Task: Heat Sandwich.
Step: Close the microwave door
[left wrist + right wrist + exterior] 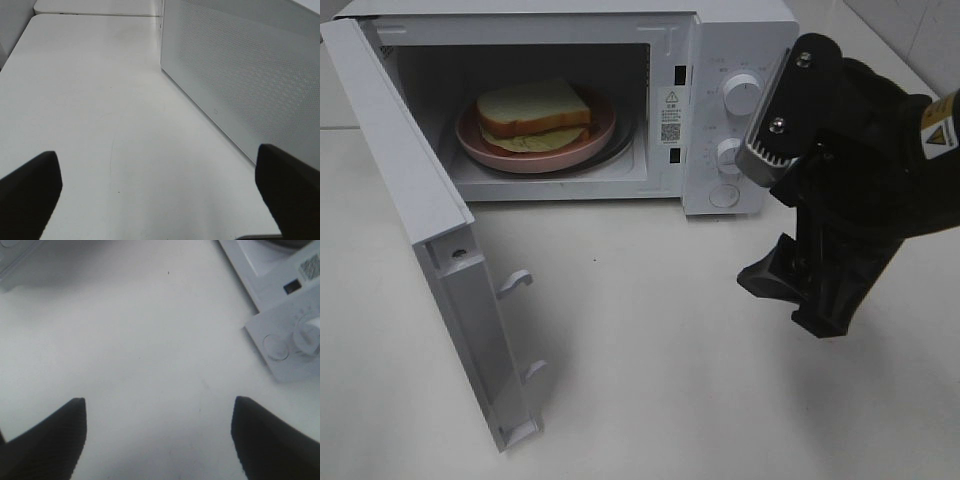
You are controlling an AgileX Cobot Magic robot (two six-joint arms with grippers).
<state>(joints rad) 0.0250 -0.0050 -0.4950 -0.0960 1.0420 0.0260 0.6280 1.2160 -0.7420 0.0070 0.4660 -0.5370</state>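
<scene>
Item: square white-bread sandwich with tan crust and pale green lettuce point(532, 108), lying on a round pink plate point(602, 135) inside the cavity of a white microwave oven point(740, 35), which stands on the white tabletop point(650, 360). White hinged microwave door point(430, 220): swung wide open to the left. Two round white dials point(741, 94) on the control panel, one above the other. Left claw point(156, 157): fully spread, empty, over bare tabletop beside the door. Right claw point(157, 407): spread wide, empty, above the tabletop before the control panel.
</scene>
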